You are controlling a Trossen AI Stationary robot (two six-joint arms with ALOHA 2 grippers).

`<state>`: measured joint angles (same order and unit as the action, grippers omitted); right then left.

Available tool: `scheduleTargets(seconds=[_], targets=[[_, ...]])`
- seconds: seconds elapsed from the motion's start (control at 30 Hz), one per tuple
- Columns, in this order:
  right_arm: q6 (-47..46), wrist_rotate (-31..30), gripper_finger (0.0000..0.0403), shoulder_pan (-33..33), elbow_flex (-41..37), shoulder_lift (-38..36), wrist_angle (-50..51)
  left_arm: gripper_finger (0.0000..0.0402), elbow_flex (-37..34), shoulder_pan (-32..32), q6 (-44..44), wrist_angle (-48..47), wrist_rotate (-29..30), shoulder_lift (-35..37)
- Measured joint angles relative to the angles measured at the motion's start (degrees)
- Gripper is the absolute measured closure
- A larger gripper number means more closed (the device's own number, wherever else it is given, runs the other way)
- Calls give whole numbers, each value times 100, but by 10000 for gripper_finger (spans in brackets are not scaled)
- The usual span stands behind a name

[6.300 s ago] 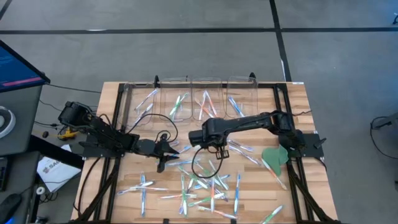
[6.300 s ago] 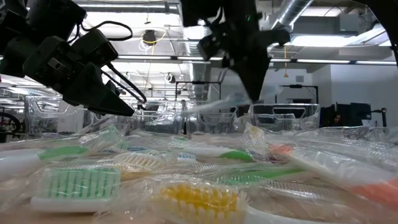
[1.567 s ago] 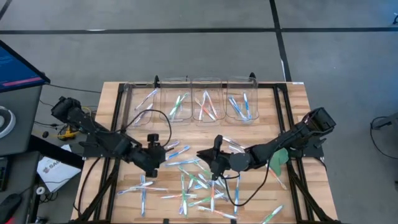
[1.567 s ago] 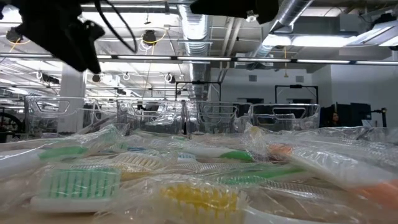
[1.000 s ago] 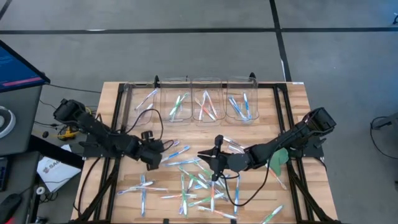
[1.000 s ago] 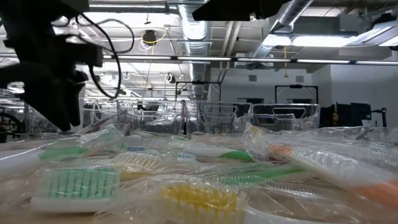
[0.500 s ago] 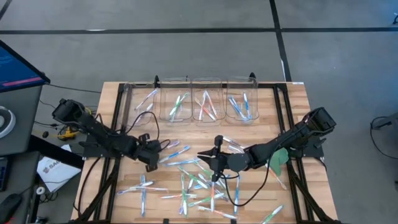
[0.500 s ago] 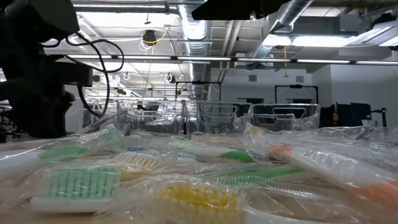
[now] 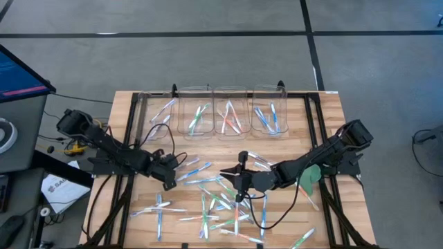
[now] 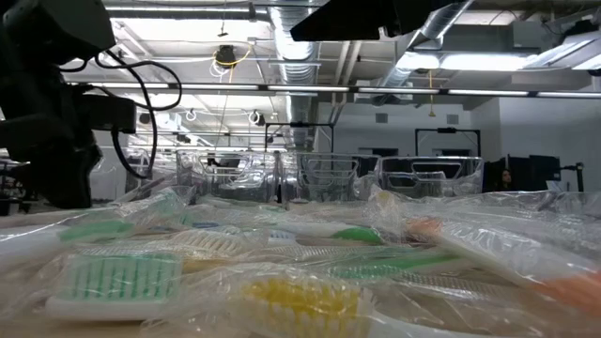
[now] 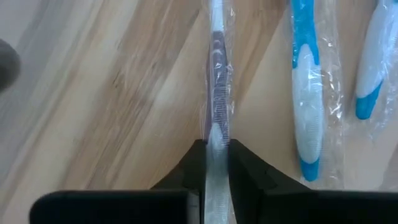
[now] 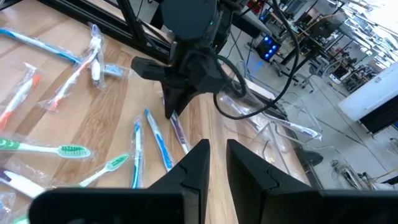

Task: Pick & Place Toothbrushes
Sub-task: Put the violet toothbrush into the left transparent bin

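- Pinching purple toothbrush (image 11: 217, 99) w/ left gripper (image 11: 216, 152), fingers clamped on its wrapped handle, low on table (image 9: 325, 124).
- Brush's long axis runs straight out from fingers.
- Right gripper (image 12: 216, 155) slightly open, empty, hovering near pile.

Your left gripper (image 11: 216, 163) is pinching shut low over the bench; your right gripper (image 12: 216, 163) is hovering mid-bench, fingers nearly together, apparently holding nothing.
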<state>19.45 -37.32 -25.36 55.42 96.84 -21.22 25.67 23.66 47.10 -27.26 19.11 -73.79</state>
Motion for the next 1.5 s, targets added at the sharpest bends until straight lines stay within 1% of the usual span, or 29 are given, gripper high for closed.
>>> scheduleTargets(seconds=[0.1, 0.17, 0.3, 0.33, 0.43, 0.6, 0.73, 0.9, 0.97, 1.03, 1.13, 1.27, 1.33, 1.5], targets=[[-3, 0, 355, 21, 0, 0, -73, 370, 59, 0, 17, -189, -106, 254], [-3, 0, 355, 42, 0, 0, -225, 372, 187, 0, -25, -110, -124, 487], [12, 2, 355, 37, 0, 0, -487, 400, 343, 2, -83, -113, -98, 1019], [17, 7, 355, 37, 0, 0, -493, 399, 384, 2, -84, -96, -93, 1163], [43, 161, 355, 58, 0, 0, -476, 398, 467, 2, -101, -81, 139, 1607], [43, 425, 355, 85, 0, 0, -441, 399, 678, 2, -262, -253, 686, 2230], [42, 450, 355, 79, 0, 0, -443, 400, 1089, -9, -479, -867, 1315, 2579], [41, 450, 355, 79, 0, 0, -443, 401, 1839, -9, -476, -2274, 2092, 2872], [41, 450, 355, 79, 0, 0, -443, 401, 2093, -20, -312, -2920, 2460, 2936], [41, 450, 355, 79, 0, 0, -443, 401, 2276, -114, 22, -3541, 2691, 2983], [41, 450, 355, 79, 0, 0, -443, 401, 2412, -419, 540, -4456, 2729, 3049], [-1, 450, 355, 79, 0, 0, -438, 401, 2426, -1013, 1113, -5508, 2739, 3159], [-1, 450, 355, 79, 0, -1, -432, 401, 2426, -1301, 1171, -5691, 2733, 3239], [-6, 452, 355, 153, 0, -2, -432, 401, 2426, -2019, 1139, -5679, 2703, 3291]])
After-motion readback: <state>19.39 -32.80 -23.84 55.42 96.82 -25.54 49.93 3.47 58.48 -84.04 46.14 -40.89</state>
